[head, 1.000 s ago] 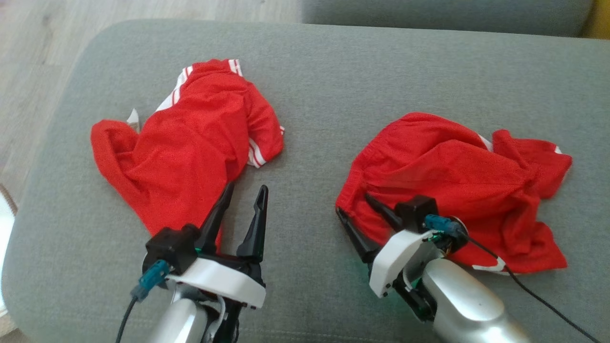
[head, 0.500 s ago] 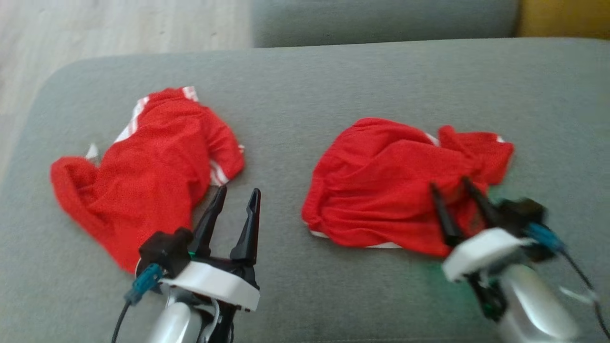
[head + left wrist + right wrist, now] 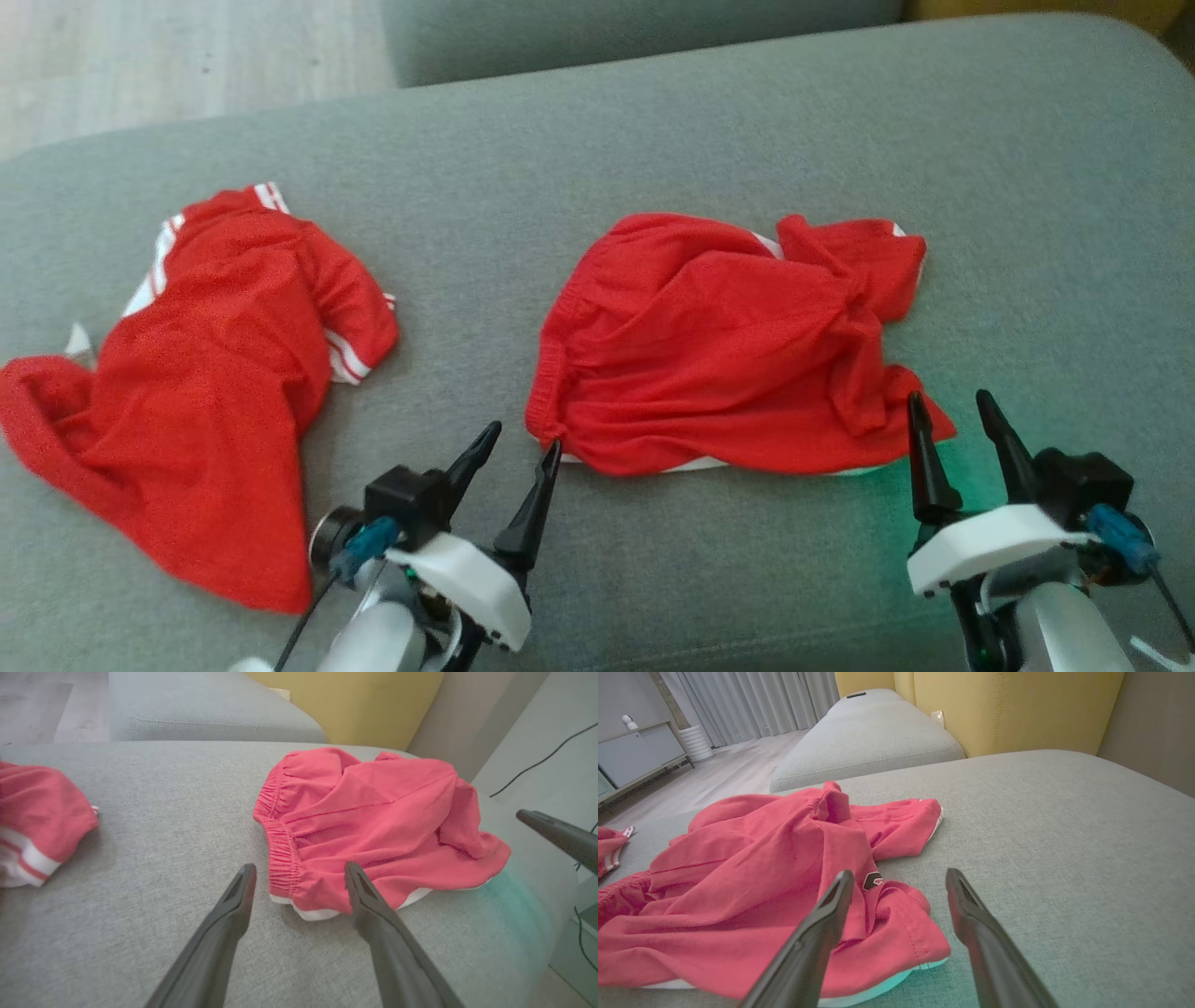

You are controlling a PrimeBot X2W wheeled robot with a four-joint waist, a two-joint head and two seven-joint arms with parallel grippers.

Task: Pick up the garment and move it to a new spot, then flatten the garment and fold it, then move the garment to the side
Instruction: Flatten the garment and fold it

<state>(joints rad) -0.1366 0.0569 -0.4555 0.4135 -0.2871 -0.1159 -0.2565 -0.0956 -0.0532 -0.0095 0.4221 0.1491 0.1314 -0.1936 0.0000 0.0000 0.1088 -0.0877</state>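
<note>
A crumpled red garment (image 3: 728, 364) with white trim lies in the middle of the grey cushion (image 3: 653, 149). My left gripper (image 3: 521, 443) stands open at the garment's near left corner, by the elastic waistband (image 3: 280, 858), its fingers straddling that corner without gripping it. At the near right corner my right gripper (image 3: 950, 401) is open too, with one finger over the hem (image 3: 896, 933). In the wrist views the garment (image 3: 373, 812) (image 3: 761, 868) lies just ahead of the left gripper (image 3: 300, 868) and the right gripper (image 3: 900, 873). Both hold nothing.
A second red garment (image 3: 196, 392) with white stripes lies at the cushion's left end. Another grey cushion (image 3: 607, 37) sits behind, with wooden floor (image 3: 140, 65) at the far left. A yellow backrest (image 3: 1017, 709) rises beyond. Bare cushion stretches to the right (image 3: 1064, 835).
The head camera has turned right. My right gripper has swung from the garment's near left edge to its near right corner. The left gripper has left the other garment for this one's left corner.
</note>
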